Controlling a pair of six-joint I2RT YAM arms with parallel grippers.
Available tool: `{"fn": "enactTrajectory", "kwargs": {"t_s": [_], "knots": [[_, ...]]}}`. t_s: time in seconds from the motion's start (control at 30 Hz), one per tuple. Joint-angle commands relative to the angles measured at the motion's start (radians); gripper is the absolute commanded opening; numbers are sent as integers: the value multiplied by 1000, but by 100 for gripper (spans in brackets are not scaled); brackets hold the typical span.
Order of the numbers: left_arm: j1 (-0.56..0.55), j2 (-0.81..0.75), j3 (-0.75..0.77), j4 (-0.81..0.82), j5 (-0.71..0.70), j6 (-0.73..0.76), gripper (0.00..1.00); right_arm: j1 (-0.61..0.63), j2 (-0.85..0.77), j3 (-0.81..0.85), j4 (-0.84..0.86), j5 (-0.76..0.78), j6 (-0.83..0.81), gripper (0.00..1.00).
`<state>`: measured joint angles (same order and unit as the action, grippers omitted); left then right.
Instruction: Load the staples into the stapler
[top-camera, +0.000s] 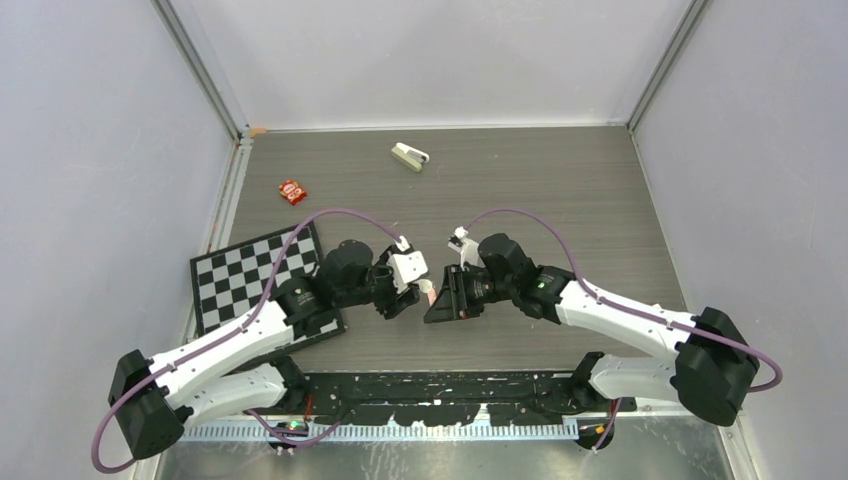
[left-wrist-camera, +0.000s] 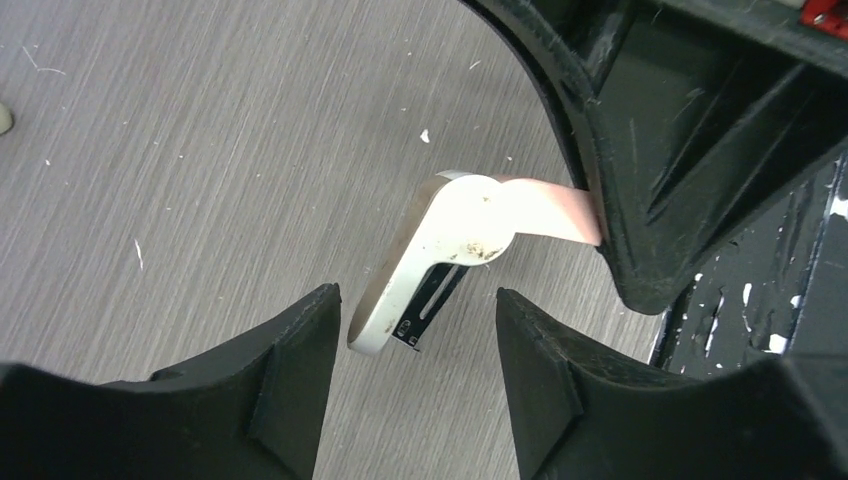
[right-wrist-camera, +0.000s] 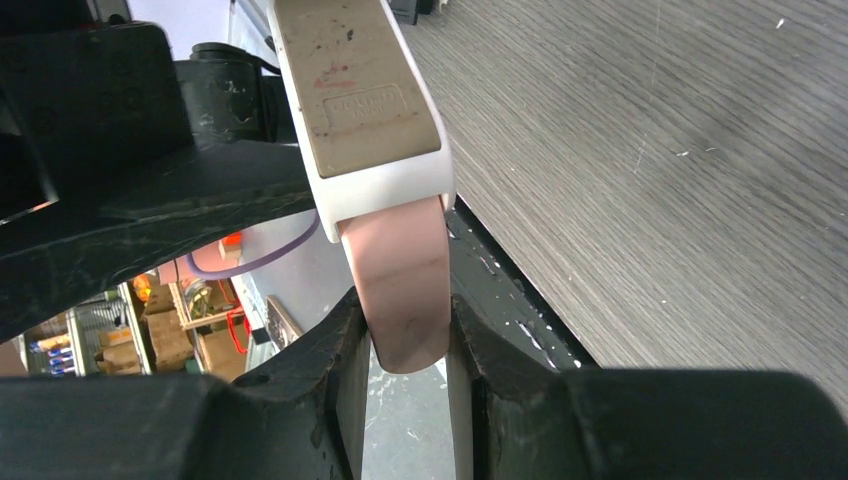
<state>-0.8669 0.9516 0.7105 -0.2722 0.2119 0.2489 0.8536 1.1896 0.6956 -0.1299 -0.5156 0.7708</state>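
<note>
Right gripper (right-wrist-camera: 403, 320) pinches the pink end of pink-white hinged object (left-wrist-camera: 455, 215), arm bent inward toward 9 o'clock. Left gripper (left-wrist-camera: 415, 298) faces it, fingers wide, empty, either side of its white leg. Stapler (top-camera: 409, 156) lies alone at 12 o'clock.

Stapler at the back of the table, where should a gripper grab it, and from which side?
Grip the stapler across its narrow width, mid-body, coming straight down from above. It lies flat on the table, nothing touching it, long axis slanting far-left to near-right, so both long flanks look free.
</note>
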Motion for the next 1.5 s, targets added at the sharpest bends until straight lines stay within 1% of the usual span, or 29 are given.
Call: {"fn": "enactTrajectory", "kwargs": {"t_s": [0.0,0.1,0.23,0.4,0.53,0.63,0.67,0.7,0.8,0.93,1.03,1.1,1.2,1.3,1.4,1.47], "knots": [[-19,-12,-7,81,-36,43,58,4,-48,15,23,-39,7,1],[-28,-46,-35,117,-47,43,53,4,-50,13,20,-42,5,1],[-30,-76,-55,128,-52,42,38,4,-46,19,28,-56,0,1],[-31,-100,-63,123,-46,32,24,3,-49,24,31,-60,-4,5],[-30,-118,-62,117,-47,8,6,4,-75,29,19,-18,-4,15],[-30,-126,-60,115,-62,-34,0,2,-117,32,-3,55,0,31],[-30,-126,-58,117,-75,-54,0,1,-134,33,-9,83,3,35],[-31,-124,-54,118,-99,-84,0,1,-152,32,-19,117,5,36],[-30,-127,-41,104,-142,-165,0,1,-210,32,-53,217,6,34],[-30,-159,-58,97,-88,-191,0,1,-268,34,-98,333,-25,33],[-30,-187,-72,98,-71,-207,0,-1,-278,38,-100,344,-38,36],[-31,-196,-73,103,-94,-241,0,-1,-277,43,-101,339,-33,42],[-30,-193,-65,130,-181,-378,0,-1,-289,23,-53,359,14,53],[-30,-168,-42,125,-328,-534,0,-1,-315,-35,73,393,99,67],[-30,-140,-4,92,-396,-639,0,6,-344,-97,224,448,182,76],[-30,-126,13,85,-421,-694,0,14,-353,-116,272,502,208,81]]}}
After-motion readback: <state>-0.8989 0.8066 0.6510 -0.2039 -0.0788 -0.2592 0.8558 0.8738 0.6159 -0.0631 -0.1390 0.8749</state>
